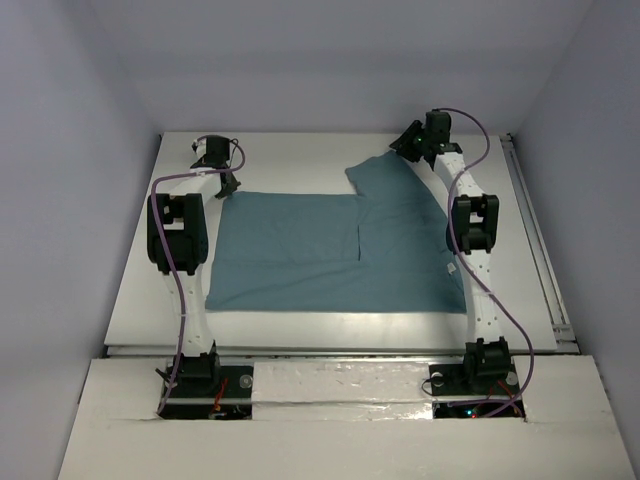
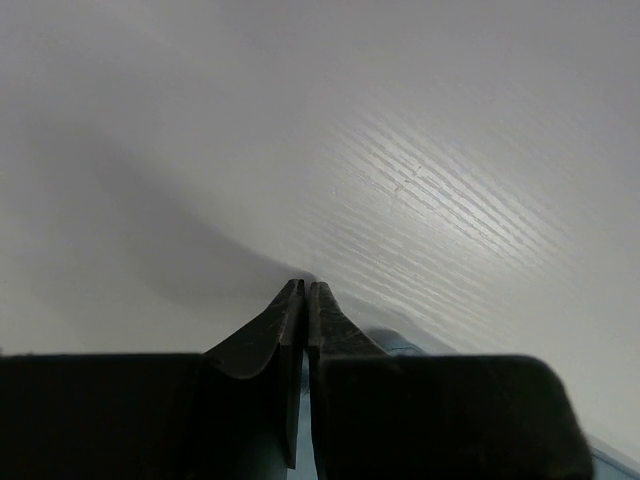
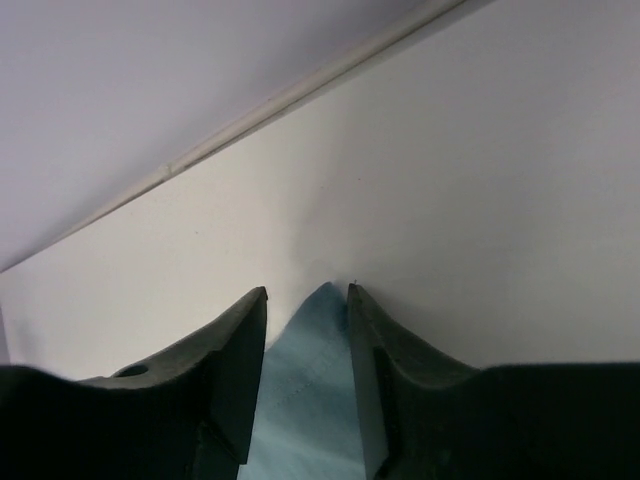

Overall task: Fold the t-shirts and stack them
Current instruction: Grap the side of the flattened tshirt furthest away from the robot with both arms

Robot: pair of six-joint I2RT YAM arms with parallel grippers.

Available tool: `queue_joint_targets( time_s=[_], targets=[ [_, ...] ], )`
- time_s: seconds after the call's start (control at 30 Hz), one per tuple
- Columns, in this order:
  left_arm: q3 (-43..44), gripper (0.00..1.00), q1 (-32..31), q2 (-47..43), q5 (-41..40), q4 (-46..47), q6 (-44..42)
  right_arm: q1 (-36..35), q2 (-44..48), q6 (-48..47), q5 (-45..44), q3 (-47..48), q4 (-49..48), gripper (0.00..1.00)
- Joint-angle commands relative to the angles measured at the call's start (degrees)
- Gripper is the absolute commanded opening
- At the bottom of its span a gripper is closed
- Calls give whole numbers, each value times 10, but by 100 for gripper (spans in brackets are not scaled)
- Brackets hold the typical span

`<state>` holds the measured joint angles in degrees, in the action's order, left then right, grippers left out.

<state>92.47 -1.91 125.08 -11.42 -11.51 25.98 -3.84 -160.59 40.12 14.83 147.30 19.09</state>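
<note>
From above, the teal t-shirt (image 1: 300, 255) lay spread on the white counter (image 1: 290, 150) between my two sets of jaws. Its far left corner was just beside my left jaws, and a flap at its far right reached up to my right jaws. Through my left wrist camera, my left jaws were pressed together over the counter, with slivers of teal behind them and to their right. I could not tell whether any cloth was caught. Through my right wrist camera, my right jaws stood spread, a pointed tip of the t-shirt lying between them and bare counter beyond.
</note>
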Motion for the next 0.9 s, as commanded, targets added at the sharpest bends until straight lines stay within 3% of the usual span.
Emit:
queue_joint_targets(
  time_s=[0.0, 0.27, 0.47, 0.5, 0.53, 0.57, 0.6, 0.63, 0.87],
  targets=[
    [-6, 0, -4, -47, 8, -12, -1, -5, -8, 1, 9, -25, 29, 37],
    [-11, 0, -4, -52, 7, -11, -4, -5, 10, -4, 0, -51, 20, 1],
    [-6, 0, -4, -53, 12, -11, -3, -5, 62, -7, -5, -90, -24, 0],
    [-5, 0, -4, -54, 13, -11, -3, -5, 68, -9, -7, -88, -22, 1],
    [-4, 0, -4, -53, 14, -11, -2, 1, 70, -15, -14, -78, -14, 12],
    [-2, 0, -4, -53, 14, -12, -3, 1, 70, -24, -17, -66, 6, 27],
    [-2, 0, -4, -54, 14, -12, -3, 1, 65, -47, -18, -41, 19, 54],
    [-2, 0, -4, -55, 14, -12, -3, 1, 61, -57, -27, -27, 36, 59],
    [-9, 0, -4, -55, 17, -8, -1, 1, 34, -118, -42, -35, 138, 63]
  ],
)
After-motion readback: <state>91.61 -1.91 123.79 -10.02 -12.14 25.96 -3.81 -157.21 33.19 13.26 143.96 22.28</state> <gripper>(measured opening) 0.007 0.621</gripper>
